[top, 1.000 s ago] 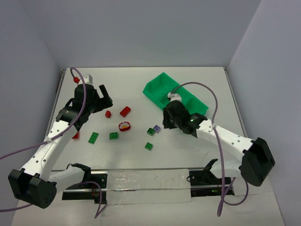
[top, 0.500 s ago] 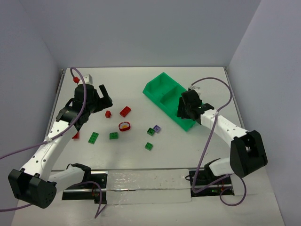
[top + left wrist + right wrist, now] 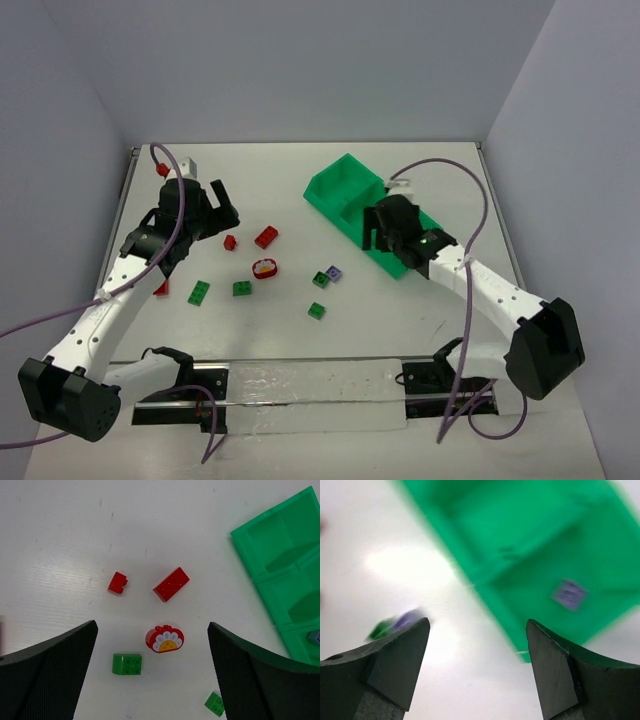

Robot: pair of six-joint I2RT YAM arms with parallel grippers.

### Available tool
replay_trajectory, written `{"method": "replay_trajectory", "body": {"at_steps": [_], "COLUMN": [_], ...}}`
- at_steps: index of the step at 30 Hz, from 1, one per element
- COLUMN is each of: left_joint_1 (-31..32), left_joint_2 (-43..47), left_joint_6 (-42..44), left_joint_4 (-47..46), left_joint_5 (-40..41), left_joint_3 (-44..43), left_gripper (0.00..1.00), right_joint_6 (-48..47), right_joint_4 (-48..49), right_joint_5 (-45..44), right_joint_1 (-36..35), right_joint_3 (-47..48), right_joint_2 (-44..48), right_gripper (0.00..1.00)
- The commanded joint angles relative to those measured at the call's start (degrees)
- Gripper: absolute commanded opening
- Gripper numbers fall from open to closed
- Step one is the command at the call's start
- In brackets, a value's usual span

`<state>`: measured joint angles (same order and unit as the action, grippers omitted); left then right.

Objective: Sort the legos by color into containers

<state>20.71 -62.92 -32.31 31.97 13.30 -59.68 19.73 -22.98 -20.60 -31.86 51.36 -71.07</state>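
Note:
The green tray of containers (image 3: 343, 184) lies at the back right. My right gripper (image 3: 376, 230) hangs open and empty over its near end. In the blurred right wrist view the gripper (image 3: 477, 650) is above the tray's edge (image 3: 485, 575), and a purple lego (image 3: 568, 594) lies in a compartment. My left gripper (image 3: 221, 207) is wide open above the loose legos. Its wrist view (image 3: 152, 627) shows a small red piece (image 3: 117, 582), a red brick (image 3: 171, 584), a round red piece (image 3: 165, 639) and a green brick (image 3: 127, 663).
More legos lie on the white table: green ones (image 3: 199, 292) (image 3: 320, 279) (image 3: 316, 311), a purple one (image 3: 334, 272) and a red one (image 3: 161, 289) by the left arm. Walls close in the table on three sides.
My right gripper went from partly open to wide open while it swung right over the tray and then back a little to the left. The left arm and the loose legos have not moved.

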Motion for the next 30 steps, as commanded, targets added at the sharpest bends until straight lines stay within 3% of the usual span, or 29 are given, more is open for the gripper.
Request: {"method": "replay_trajectory", "body": {"at_steps": [1, 4, 11, 19, 30], "left_joint_1": [0.70, 1.25, 1.53, 1.61, 1.70], "left_joint_2": [-0.85, -0.89, -1.15, -1.59, -1.68], "left_joint_6": [-0.35, -0.30, 0.14, -0.38, -0.21], "left_joint_4": [-0.68, 0.09, 0.38, -0.15, 0.36], "left_joint_5": [0.91, 1.38, 2.00, 2.61, 3.36], "left_joint_3": [-0.88, -0.96, -1.84, -1.40, -1.84], "left_gripper": [0.99, 0.99, 0.99, 0.99, 0.99], "right_joint_6": [-5.12, -7.36, -8.47, -9.18, -9.27], "right_joint_4": [1.60, 1.88, 6.36, 6.19, 8.11], "right_joint_5": [3.22, 9.38, 13.48, 12.61, 11.20], "right_joint_1": [-11.17, -13.55, -14.46, -14.46, -14.11], "right_joint_3": [1.51, 1.11, 0.59, 4.81, 6.81], "right_joint_2": [-3.43, -8.37, -15.68, -22.53, -27.44], "right_gripper": [0.81, 0.78, 0.77, 0.64, 0.64]}}
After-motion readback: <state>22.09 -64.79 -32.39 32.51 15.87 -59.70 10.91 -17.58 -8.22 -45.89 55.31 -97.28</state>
